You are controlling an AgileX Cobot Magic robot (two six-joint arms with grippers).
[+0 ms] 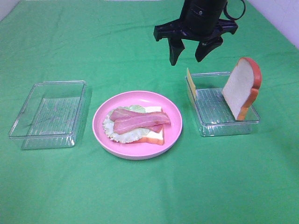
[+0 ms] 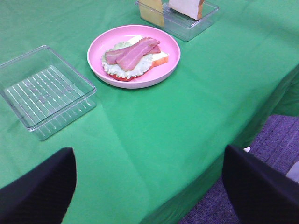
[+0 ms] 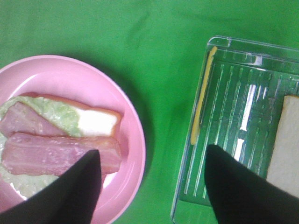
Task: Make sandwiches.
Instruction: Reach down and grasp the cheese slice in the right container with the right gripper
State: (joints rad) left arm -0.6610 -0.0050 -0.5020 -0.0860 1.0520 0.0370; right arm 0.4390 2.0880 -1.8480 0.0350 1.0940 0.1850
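The partly built sandwich sits on a pink plate [image 1: 174,122]: a bread slice [image 1: 154,136] at the bottom, lettuce [image 1: 112,132] on it, bacon strips [image 1: 138,120] on top. A yellow cheese slice [image 1: 190,84] leans on the left wall of the right tray [image 1: 219,127], and a second bread slice [image 1: 241,88] stands upright at that tray's right end. My right gripper [image 1: 189,52] hangs open and empty above the tray's back left corner; its wrist view shows the cheese [image 3: 201,102] between plate and tray floor. My left gripper [image 2: 148,158] is open, empty and high near the table's edge.
An empty clear tray [image 1: 46,114] lies left of the plate. Green cloth covers the table, whose edge [image 2: 243,135] drops to a purple floor in the left wrist view. Open cloth lies in front of the plate and trays.
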